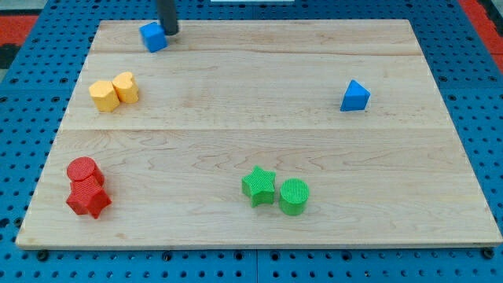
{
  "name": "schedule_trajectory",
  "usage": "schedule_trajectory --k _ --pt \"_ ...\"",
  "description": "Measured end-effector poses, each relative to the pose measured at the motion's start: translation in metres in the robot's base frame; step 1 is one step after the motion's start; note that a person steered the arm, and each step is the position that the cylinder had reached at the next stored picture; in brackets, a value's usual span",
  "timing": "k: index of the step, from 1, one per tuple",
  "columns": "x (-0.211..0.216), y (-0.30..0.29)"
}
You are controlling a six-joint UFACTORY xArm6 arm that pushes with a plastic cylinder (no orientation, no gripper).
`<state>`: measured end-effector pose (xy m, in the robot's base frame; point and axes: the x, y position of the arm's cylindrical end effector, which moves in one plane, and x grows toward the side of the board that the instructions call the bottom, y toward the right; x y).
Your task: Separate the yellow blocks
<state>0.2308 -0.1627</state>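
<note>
Resting at the view's top left, my tip (169, 33) touches the blue plastic cube (153, 36); the two yellow plastic blocks (114, 91) sit touching below on the wooden worktop (251, 141).

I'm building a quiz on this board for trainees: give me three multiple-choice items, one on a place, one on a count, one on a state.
1. Where is my tip?
A. beside the blue cube at the view's top
B. between the green blocks
C. on the red blocks

2. How many blocks lie on the board?
A. six
B. eight
C. ten

3. How do the two yellow blocks stand?
A. far apart
B. stacked
C. side by side, touching

Answers:
1 A: the rod ends right of the blue cube.
2 B: yellow pentagon-like block, yellow heart-like block, red cylinder, red star, green star, green cylinder, blue triangular block, blue cube.
3 C: no gap shows between them.
</note>
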Motion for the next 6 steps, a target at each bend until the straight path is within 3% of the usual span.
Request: schedule_trajectory --k 1,2,3,4,5,6 --pt "0.016 0.011" --pt "0.086 0.099" --pt "0.199 0.117" --pt "0.225 0.031" --pt "0.223 -0.082" --pt "0.193 -0.107"
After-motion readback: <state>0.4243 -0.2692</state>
